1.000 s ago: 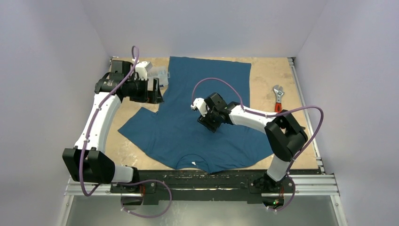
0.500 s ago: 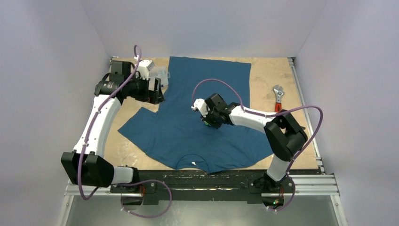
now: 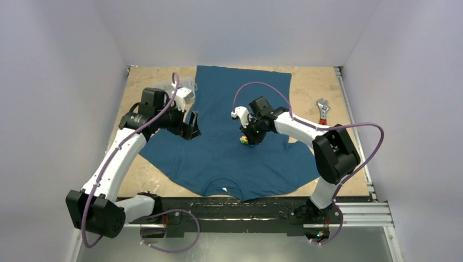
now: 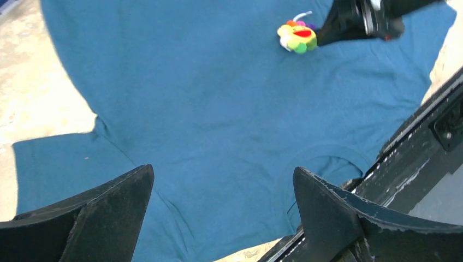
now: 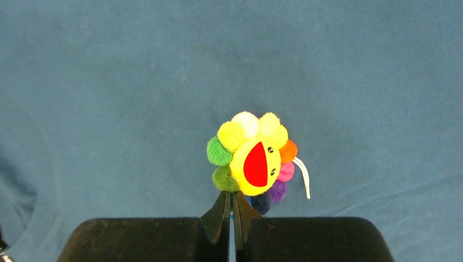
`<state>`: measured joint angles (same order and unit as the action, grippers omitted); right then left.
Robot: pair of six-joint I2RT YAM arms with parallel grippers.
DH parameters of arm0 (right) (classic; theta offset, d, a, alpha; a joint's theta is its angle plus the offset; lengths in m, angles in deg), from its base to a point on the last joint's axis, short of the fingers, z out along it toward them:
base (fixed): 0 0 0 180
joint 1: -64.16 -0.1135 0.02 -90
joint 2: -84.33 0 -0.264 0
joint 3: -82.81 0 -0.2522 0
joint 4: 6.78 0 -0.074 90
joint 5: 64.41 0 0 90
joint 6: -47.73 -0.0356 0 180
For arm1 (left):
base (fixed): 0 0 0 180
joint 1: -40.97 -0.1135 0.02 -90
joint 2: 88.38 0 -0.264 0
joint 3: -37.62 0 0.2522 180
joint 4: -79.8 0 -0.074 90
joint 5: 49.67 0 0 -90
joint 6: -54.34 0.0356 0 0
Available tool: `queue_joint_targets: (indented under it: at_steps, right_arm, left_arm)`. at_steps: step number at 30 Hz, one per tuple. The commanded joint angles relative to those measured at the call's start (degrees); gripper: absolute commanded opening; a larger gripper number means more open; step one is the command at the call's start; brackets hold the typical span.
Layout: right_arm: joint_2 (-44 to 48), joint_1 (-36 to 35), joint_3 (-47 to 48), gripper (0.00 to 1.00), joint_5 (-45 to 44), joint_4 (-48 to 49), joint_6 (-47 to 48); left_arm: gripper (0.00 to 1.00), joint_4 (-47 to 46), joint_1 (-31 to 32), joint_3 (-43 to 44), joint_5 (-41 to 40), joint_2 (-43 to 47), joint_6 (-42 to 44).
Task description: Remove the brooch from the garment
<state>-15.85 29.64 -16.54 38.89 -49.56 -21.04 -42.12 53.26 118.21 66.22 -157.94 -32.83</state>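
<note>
**Teal Cloth, Rainbow Pin: Pull-Off in Hand**

Nearest the bases, just past the black rail (image 3: pixel 245 210): neckline and white label of the garment (image 3: pixel 218 164), spread flat toward the far wall. Further in, at mid-chest: the brooch (image 5: pixel 252 162), pinched at its lower petals by the right gripper (image 5: pixel 233 218), closed tight on it. Looks tipped up off the cloth; whether free of the weave or not, cannot tell. Reads as the pull-off step. Calls next for a slow draw up and away, with an eye out for tenting fabric. Out to the left, above the shirt's left side: the left gripper (image 4: pixel 221 172), spread wide and holding nothing, well placed to press down any rising cloth. Beyond, on the far right: open bare table (image 3: pixel 311 87) for a set-down, past the hem. Must stop short of the red-handled wrench (image 3: pixel 322 113) lying beside the right-hand edge, apart from the shirt.
</note>
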Motion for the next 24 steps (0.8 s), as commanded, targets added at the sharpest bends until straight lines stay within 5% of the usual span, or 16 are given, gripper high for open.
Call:
queue_joint_targets:
  at_steps: [1, 8, 17, 24]
  right_arm:
    - [-0.6, 2.0, 3.7, 0.00, 12.0, -7.8, 2.0]
    - [-0.9, 2.1, 3.7, 0.00, 22.1, -12.2, 2.6]
    - [1.2, 5.5, 2.3, 0.00, 21.8, -7.0, -1.3]
    - [-0.9, 8.7, 2.4, 0.00, 19.5, -4.3, -3.0]
  left_arm:
    - [1.00, -8.2, 3.2, -6.2, 2.7, 7.0, 3.7]
    - [1.00, -12.1, 6.2, -12.5, 5.9, 12.0, 8.8]
    - [0.99, -16.2, 12.2, -18.1, 4.1, 13.4, 11.9]
    - [0.78, -23.2, 12.9, -16.4, 5.8, 5.3, -0.7]
